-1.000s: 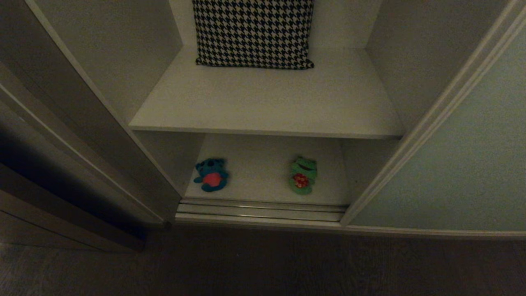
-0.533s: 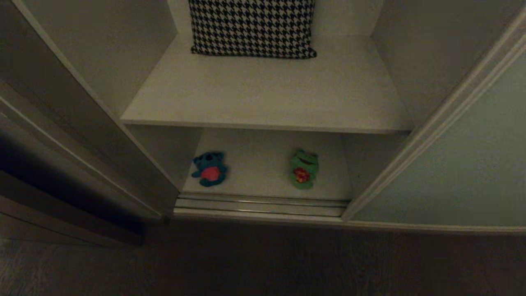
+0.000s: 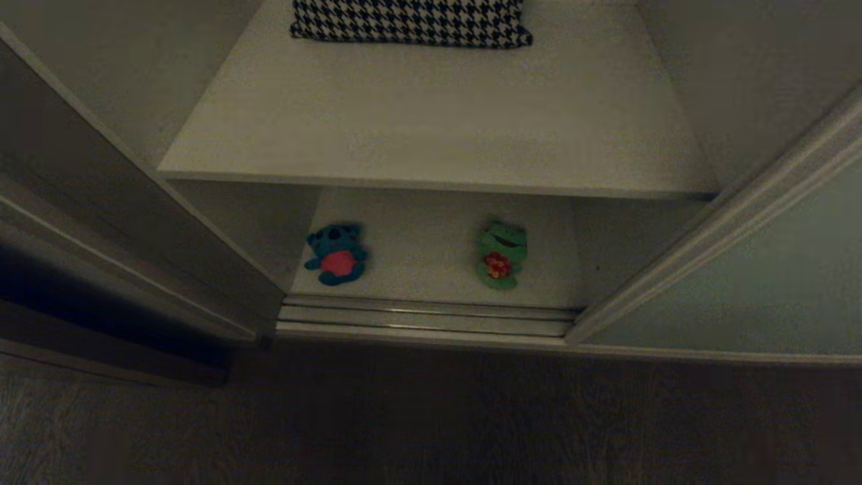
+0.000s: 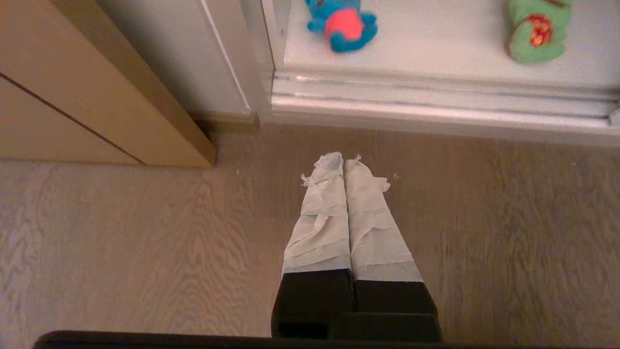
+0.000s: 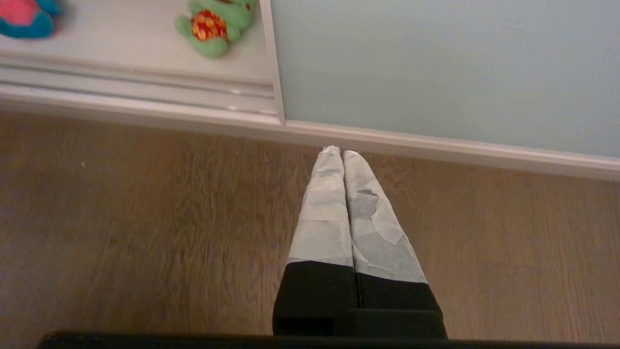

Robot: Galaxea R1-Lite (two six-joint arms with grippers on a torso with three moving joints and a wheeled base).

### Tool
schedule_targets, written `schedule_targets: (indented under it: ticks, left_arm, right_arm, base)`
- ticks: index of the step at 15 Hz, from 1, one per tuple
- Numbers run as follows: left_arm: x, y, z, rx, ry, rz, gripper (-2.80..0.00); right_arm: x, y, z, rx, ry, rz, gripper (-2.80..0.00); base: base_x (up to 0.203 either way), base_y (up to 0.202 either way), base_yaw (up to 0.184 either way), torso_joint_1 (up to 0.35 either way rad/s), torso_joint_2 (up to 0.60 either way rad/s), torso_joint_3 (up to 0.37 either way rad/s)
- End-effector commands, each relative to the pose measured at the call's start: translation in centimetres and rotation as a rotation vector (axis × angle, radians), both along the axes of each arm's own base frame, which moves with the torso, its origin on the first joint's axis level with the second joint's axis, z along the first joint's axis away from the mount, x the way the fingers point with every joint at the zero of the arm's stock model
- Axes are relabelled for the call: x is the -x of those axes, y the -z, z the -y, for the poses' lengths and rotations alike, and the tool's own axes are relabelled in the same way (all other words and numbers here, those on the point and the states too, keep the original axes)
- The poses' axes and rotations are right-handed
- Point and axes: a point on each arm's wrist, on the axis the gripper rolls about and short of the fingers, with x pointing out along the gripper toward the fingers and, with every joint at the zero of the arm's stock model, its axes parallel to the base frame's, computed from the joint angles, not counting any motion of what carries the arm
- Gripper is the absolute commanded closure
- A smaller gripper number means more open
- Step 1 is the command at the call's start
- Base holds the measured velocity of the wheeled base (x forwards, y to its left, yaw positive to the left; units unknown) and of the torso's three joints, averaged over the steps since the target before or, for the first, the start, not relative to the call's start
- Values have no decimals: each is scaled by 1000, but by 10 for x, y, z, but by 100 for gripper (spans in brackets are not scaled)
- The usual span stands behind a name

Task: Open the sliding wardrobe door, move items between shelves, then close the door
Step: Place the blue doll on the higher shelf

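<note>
Toys first: teal bear [image 4: 345, 25] lies ahead of the closed, empty left gripper [image 4: 344, 157]; spread its fingers before reaching, then grip the soft belly squarely.

Not much of us shows here, just our two hands. Our left hand [image 4: 344, 162] has two long tapered fingers [image 4: 322, 223] wrapped in wrinkly white tape with frayed bits at the tips, on black bases. Our right hand [image 5: 337, 154] looks the same, though its tape is greyer and peeling in one patch. A black body edge sits behind each.
</note>
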Motion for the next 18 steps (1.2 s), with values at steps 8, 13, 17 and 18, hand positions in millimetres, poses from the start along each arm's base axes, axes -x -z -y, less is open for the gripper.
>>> schedule_targets:
  ticks: [8,13,17,18]
  left_arm:
    - [0,0,0,-2,0,-3,0]
    - [0,0,0,0,0,-3,0]
    - [0,0,0,0,0,-3,0]
    - [0,0,0,0,0,-3,0]
  right_arm:
    - [0,0,0,0,0,4,0]
    - [0,0,0,0,0,4,0]
    - [0,0,0,0,0,4,0]
    - [0,0,0,0,0,4,0]
  base:
    - [0,0,0,3,3,-197]
    - [0,0,0,2,1,-197]
    - [0,0,0,6,2,-198]
    - [0,0,0,3,-2,-198]
